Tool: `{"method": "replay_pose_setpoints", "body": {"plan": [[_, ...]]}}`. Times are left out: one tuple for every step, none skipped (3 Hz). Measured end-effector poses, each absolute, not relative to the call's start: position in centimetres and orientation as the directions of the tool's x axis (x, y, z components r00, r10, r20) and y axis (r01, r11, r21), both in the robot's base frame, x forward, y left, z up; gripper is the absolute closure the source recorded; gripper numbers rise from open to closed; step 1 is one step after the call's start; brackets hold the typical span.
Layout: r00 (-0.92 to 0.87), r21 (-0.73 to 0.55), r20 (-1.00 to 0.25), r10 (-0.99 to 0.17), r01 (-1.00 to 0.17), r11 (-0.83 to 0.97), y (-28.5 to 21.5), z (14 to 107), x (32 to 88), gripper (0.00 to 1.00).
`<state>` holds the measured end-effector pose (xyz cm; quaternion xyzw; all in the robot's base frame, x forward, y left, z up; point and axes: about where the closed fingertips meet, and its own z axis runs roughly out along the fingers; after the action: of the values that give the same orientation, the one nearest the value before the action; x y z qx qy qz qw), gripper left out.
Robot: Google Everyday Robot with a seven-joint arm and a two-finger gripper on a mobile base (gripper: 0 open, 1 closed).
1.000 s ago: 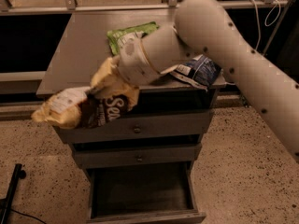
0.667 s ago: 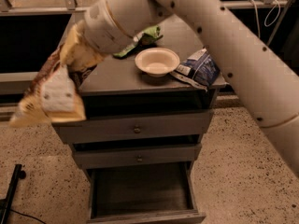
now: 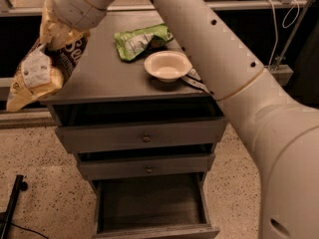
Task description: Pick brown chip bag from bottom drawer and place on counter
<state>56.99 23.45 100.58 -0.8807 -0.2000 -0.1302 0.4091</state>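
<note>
Gripper at upper left, past the counter's left edge, clenched on the crumpled top of the brown chip bag; fingers mostly buried in foil. Bag hangs in the air, tilted, white label panel facing out, its lower end dangling off the left side of the cabinet, below counter level. Since 0.7 s ago: wrist has gone up and to the left, almost out of the top of the view, and the bag has risen with it, now sitting higher against the counter edge. Green bag, then mostly hidden behind the arm, now in full view at the back of the counter. White bowl unmoved, just in front of the green bag. Arm now crosses the right side, covering most of the dark blue bag; only a sliver shows beside the bowl. Bottom drawer pulled open as before; two upper drawers shut.
</note>
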Motion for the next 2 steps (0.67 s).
{"method": "replay_pose_setpoints", "body": {"plan": [[0.881, -0.647, 0.412, 0.234, 0.463, -0.606, 25.1, 100.0, 61.0, 1.00], [0.901, -0.658, 0.408, 0.146, 0.401, -0.637, 24.6, 98.7, 66.1, 1.00]]}}
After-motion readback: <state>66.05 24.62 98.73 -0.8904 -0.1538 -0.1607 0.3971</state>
